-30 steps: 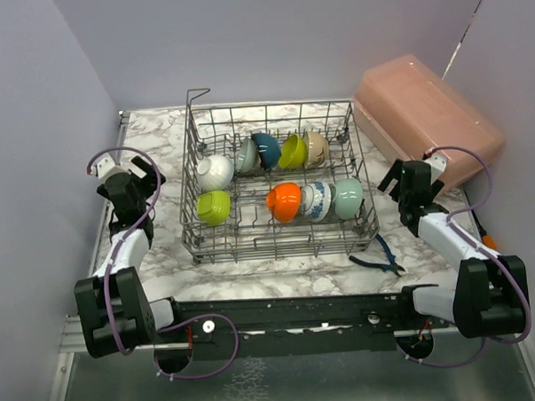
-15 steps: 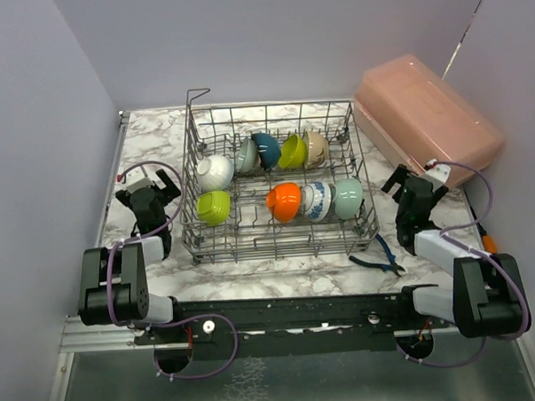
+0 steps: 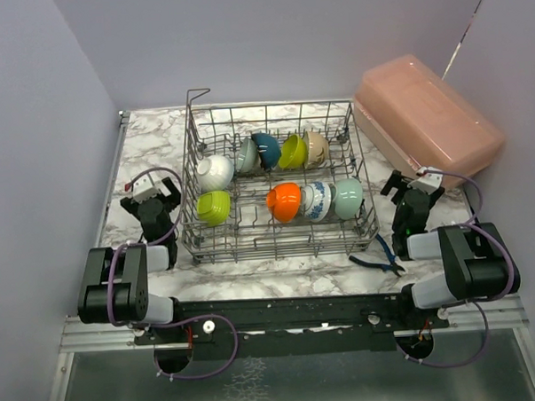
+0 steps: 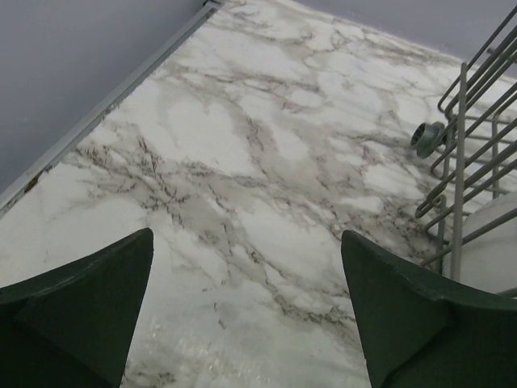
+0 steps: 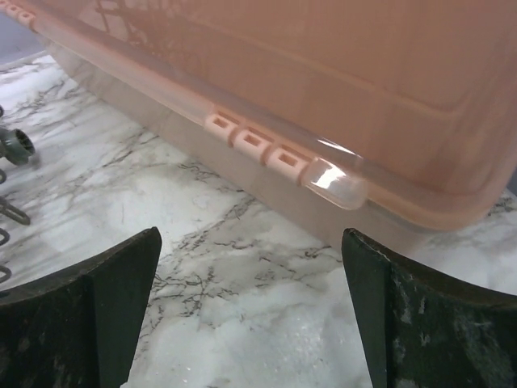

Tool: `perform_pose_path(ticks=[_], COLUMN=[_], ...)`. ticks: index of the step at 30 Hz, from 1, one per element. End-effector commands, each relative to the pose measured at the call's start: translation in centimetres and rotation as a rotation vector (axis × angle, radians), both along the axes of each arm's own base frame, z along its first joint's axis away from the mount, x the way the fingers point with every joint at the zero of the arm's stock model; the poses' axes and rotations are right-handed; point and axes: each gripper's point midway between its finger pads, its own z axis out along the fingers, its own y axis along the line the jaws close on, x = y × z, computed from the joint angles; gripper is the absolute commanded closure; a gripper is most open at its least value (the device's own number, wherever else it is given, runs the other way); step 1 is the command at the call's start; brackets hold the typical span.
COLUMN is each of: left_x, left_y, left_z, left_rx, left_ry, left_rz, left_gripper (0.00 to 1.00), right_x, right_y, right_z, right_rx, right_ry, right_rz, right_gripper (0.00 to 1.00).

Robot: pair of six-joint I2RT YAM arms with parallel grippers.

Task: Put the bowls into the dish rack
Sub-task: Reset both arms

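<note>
1. Locate the dish rack (image 3: 279, 251) at the middle of the tabletop (image 3: 149, 139), its back wall toward the far edge.
2. Confirm that you count nine bowls in the dish rack, set on edge among the tines in two rows.
   - Far row, left to right: white bowl (image 3: 216, 172), pale mint bowl (image 3: 246, 155), dark teal bowl (image 3: 268, 150), yellow-green bowl (image 3: 293, 150), beige bowl (image 3: 317, 149).
   - Near row, left to right: lime green bowl (image 3: 214, 206), orange bowl (image 3: 284, 201), blue-patterned bowl (image 3: 315, 201), mint green bowl (image 3: 348, 198).
3. Check the left end effector (image 3: 154, 198) (image 4: 246, 234). It sits low by the left edge of the tabletop, just beside the rack's left wall. Its jaws are spread wide and carry nothing; you see only bare marble between them.
4. Check the right end effector (image 3: 407, 193) (image 5: 250, 233). It sits near the right edge, between the rack's right wall and the pink box (image 3: 428, 118) (image 5: 323, 81). Its jaws are likewise spread wide and empty, facing the box's long side.
5. Note the pliers (image 3: 377, 260) lying near the front edge, by the rack's near right corner.
</note>
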Motion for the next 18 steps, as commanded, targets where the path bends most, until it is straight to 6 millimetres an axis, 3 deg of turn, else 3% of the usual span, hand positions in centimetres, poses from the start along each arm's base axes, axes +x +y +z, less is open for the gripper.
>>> perform_pose_path(ticks=[1,3,5,10,12,18], left_x=[-1.2,-1.0,-0.7,0.0,0.0,0.4], left_y=[-0.2,-0.2,-1.4,-3.0,-3.5,-3.5], left_z=[-0.6,-1.1,-1.3,-2.5,-2.9,-2.9], left_rx=[0.005,0.019,0.035,0.100,0.118,0.134], left_ry=[-0.089,-0.077,-0.064,-0.040,-0.006,0.000], left_rz=[0.007,0.003,-0.037,-0.066,-0.072,-0.060], left_gripper=[0.02,0.01,0.01,0.01,0.01,0.01], right_x=[1.6,1.6,1.5,2.1,2.1,2.2], right_y=[1.4,2.4,2.9,3.2,3.2,3.1], right_z=[1.8,1.9,1.4,0.5,1.2,0.9], right_rx=[-0.050,-0.070,-0.080,-0.085,-0.104,-0.093], right_ry=[-0.051,-0.064,-0.069,-0.034,-0.072,-0.060], right_rz=[0.110,0.171,0.207,0.228,0.227,0.225], right_gripper=[0.02,0.00,0.00,0.00,0.00,0.00])
